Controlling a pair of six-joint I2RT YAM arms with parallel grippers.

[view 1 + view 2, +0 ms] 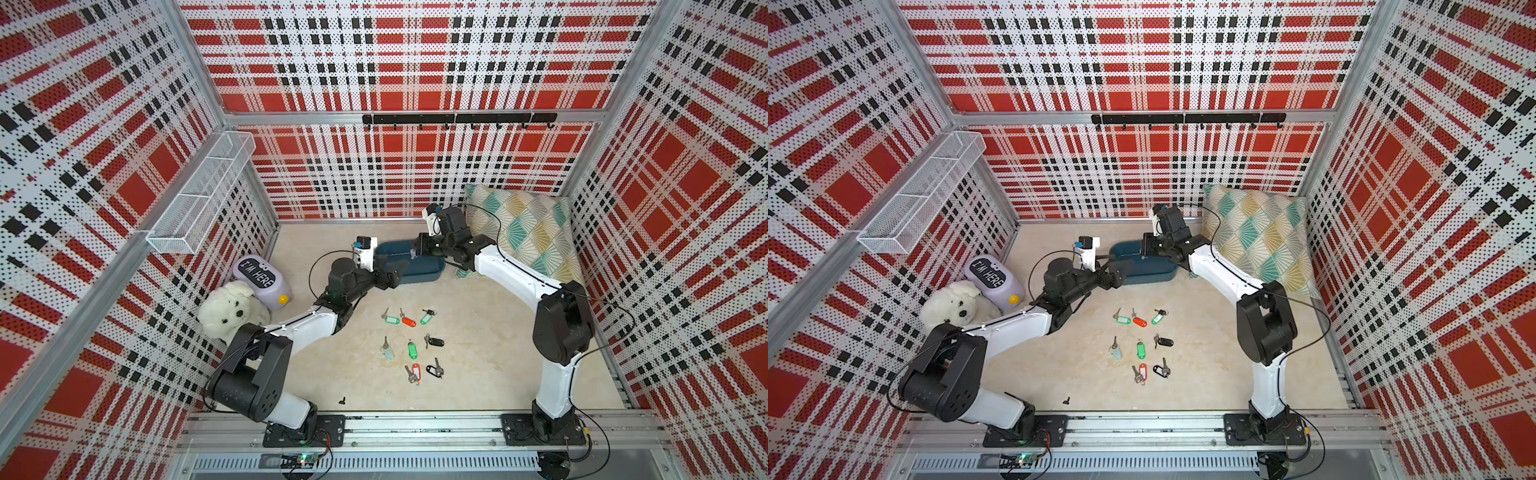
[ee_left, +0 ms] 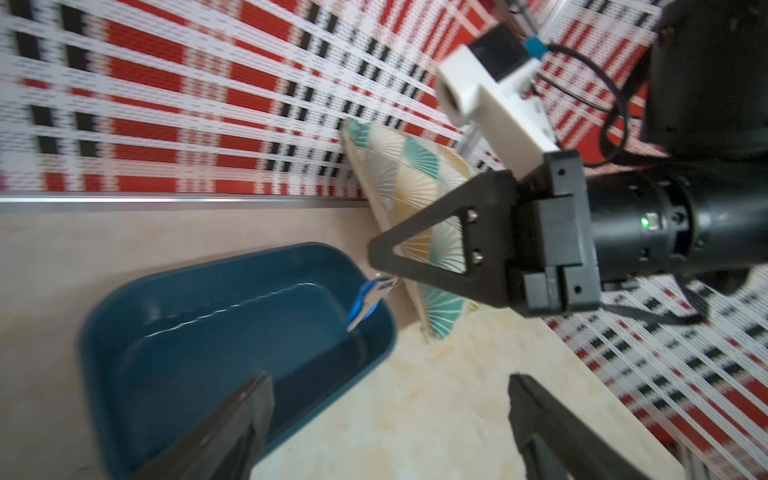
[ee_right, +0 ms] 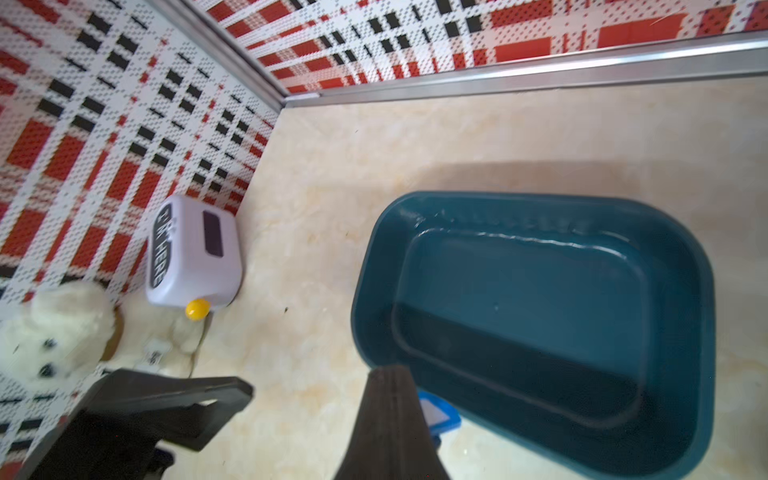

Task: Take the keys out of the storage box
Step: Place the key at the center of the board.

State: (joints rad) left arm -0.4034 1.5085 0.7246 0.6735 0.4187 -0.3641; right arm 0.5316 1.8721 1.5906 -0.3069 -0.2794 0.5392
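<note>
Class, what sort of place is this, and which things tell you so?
Probably a robot test cell dressed as a home corner: perforated plaid panels on a metal frame, a left arm and right arm bolted to a base rail, and household props like the pillow and plush toy.

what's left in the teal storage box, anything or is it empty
Empty: the storage box shows a bare floor in both wrist views. The blue-tagged key hangs from the shut right gripper above it.
</note>
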